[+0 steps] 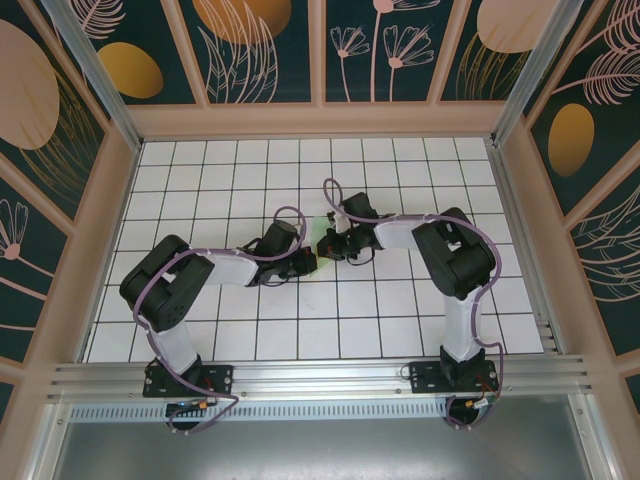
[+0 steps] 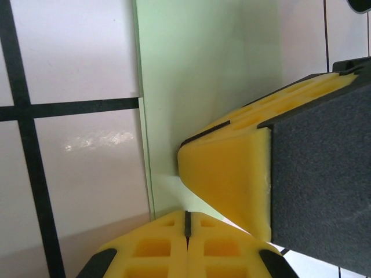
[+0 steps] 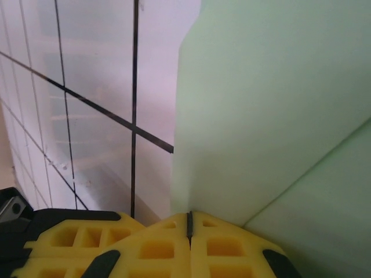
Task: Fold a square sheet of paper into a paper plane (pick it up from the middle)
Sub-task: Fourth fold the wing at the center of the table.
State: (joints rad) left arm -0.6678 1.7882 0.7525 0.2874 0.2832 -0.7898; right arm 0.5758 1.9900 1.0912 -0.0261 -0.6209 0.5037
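While the thin pale green square sheet of paper [image 2: 197, 69] sits on the white gridded surface [image 1: 400, 320] between the arms, we note left hand [image 2: 186, 215] and right hand [image 3: 189, 215] both closed tight at its edge, one crease showing, most folds yet to do.

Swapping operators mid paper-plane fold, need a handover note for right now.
Left gripper: shut, tips over the pale green paper sheet, close to its edge.
Right gripper: shut, apparently pinching the corner of a raised flap.
Paper: middle of the white gridded table, between both grippers.
Done: at least one crease shows.
Left: no dart shape yet, so the remaining folds.
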